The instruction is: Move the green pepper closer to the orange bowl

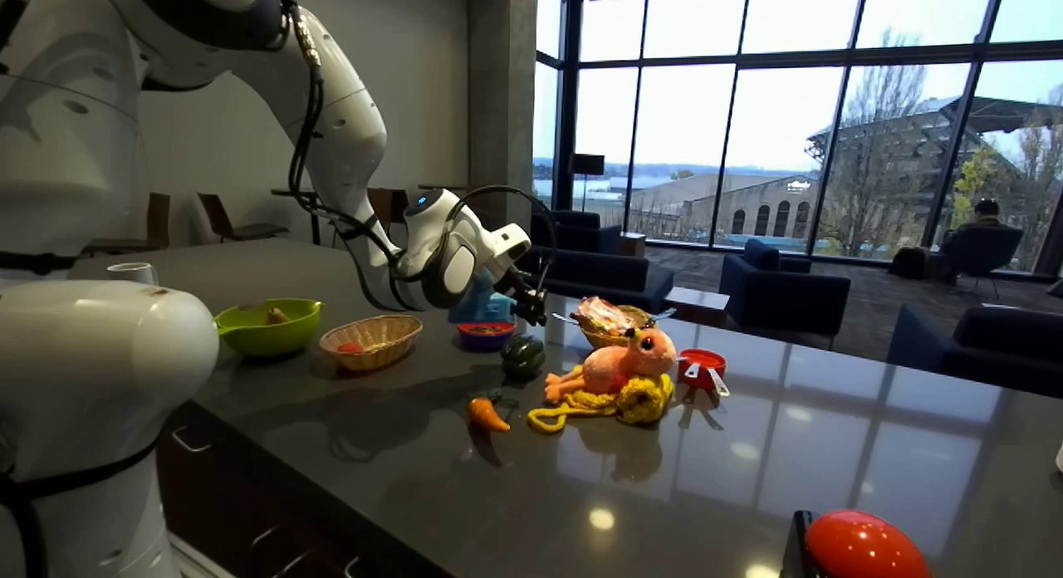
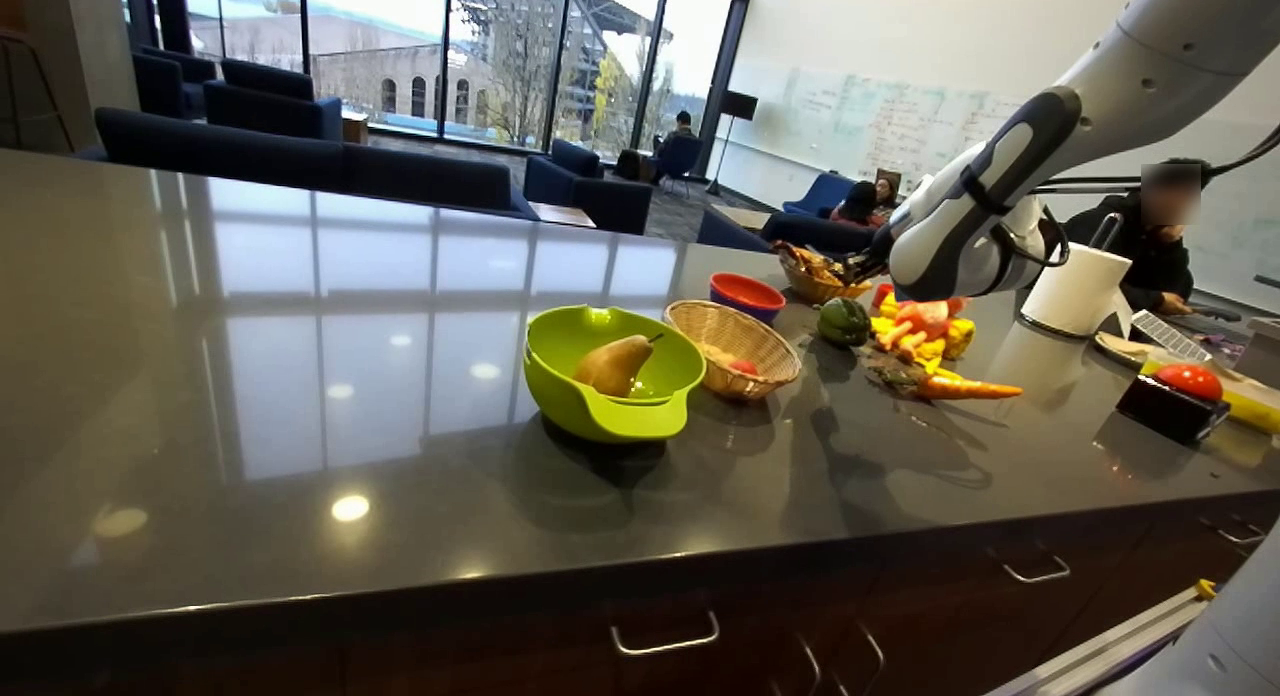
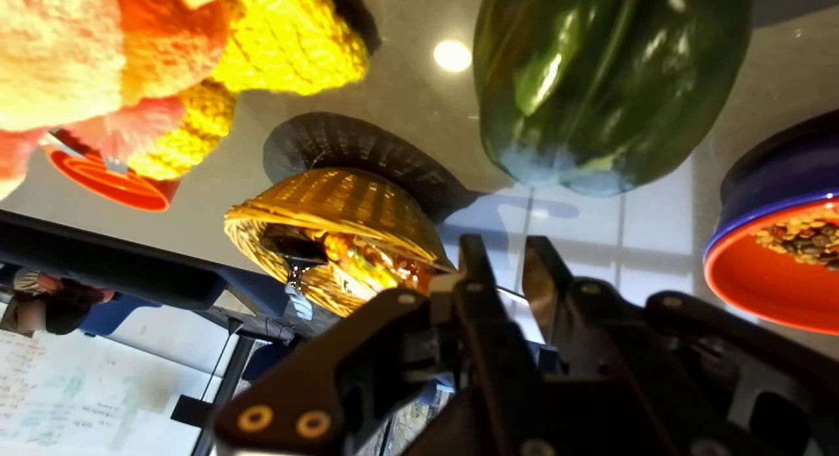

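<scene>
Gripper [image 3: 505, 251] narrowly parted near green pepper [image 1: 522, 359]; bare counter [image 1: 461, 372] between pepper and basket [image 1: 382, 358] rim.

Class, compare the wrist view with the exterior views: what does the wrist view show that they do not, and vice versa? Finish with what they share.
Only the wrist view: a clear gap between the fingers of the gripper.
Only the exterior views: the lime-green bowl, the pear in it, the wicker basket beside it, the carrot and the red button.
Both share: the green pepper, the plush toy, the orange-red bowl, the filled basket near the toy, and the gripper.
</scene>
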`<act>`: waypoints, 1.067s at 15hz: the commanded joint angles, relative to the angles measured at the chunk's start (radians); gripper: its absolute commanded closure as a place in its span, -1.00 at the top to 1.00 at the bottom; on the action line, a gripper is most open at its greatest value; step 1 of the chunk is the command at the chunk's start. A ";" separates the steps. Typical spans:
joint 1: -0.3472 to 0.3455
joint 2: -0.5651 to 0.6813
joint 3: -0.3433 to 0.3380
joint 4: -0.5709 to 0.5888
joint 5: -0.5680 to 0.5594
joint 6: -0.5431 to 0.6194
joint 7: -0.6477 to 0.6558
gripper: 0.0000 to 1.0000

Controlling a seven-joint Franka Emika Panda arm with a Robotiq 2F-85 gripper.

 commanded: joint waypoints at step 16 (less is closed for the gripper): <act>-0.001 -0.147 0.037 -0.170 -0.050 -0.010 -0.011 0.98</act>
